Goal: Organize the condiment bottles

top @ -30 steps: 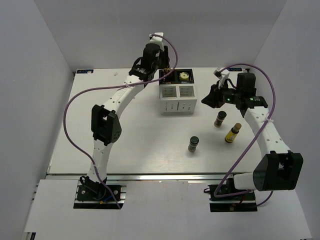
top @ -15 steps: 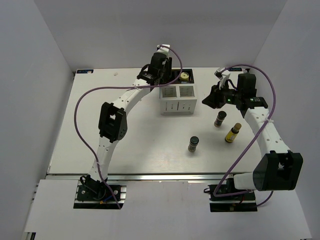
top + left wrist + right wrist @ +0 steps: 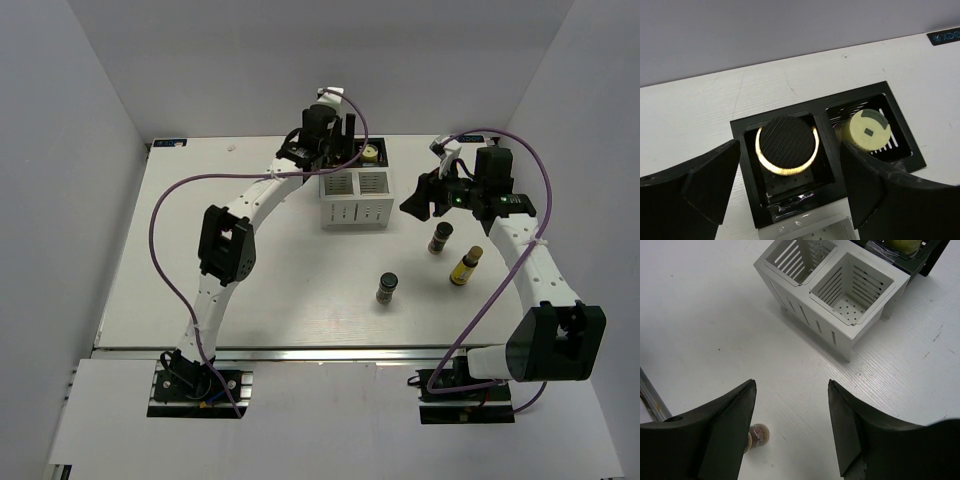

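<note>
letting go above the rack, your left gripper now has its fingers spread wide, where a moment ago they were closed. the dark-capped bottle, its yellow body showing as a rim round the cap, stands upright in the left rear compartment, free of both fingers. the cream-capped bottle sits in the rear compartment beside it. that makes two of five stowed, by the look of it.

your right gripper has parted its fingers too and hangs empty just right of the rack, with nothing between them in the wrist view. the brown bottle stands on the table just below it. the yellow bottle and the dark green bottle wait nearer the arm bases, each apart from the others. both white front compartments are empty, so the brown bottle looks like your next pick. lift the left arm straight up first, so a finger does not clip the cap.
</note>
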Available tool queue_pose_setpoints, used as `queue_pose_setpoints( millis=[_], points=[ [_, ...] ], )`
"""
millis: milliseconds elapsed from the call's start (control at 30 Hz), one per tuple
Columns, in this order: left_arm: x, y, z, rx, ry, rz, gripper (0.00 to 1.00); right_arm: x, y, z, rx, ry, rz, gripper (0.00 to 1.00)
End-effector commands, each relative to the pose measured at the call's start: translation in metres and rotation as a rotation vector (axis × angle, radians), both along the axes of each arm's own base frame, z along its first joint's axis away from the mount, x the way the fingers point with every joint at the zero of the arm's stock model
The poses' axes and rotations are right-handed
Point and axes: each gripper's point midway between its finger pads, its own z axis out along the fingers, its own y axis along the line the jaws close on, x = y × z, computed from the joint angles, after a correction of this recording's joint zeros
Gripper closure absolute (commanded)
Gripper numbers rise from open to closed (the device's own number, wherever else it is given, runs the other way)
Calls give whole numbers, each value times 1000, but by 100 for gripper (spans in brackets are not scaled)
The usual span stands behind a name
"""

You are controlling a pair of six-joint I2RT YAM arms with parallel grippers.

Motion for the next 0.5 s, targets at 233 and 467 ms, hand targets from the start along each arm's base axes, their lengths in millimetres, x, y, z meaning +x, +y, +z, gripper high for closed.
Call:
queue_pose_setpoints(
  millis=[233,467],
  points=[
    [-14,-4,144,-171,-252,-16,5,-1,-4,20,-7,-68,-14,32],
    [-57,36,223,-211,-340,41,10,7,-27,20,-76,-57,-154,39]
  ],
)
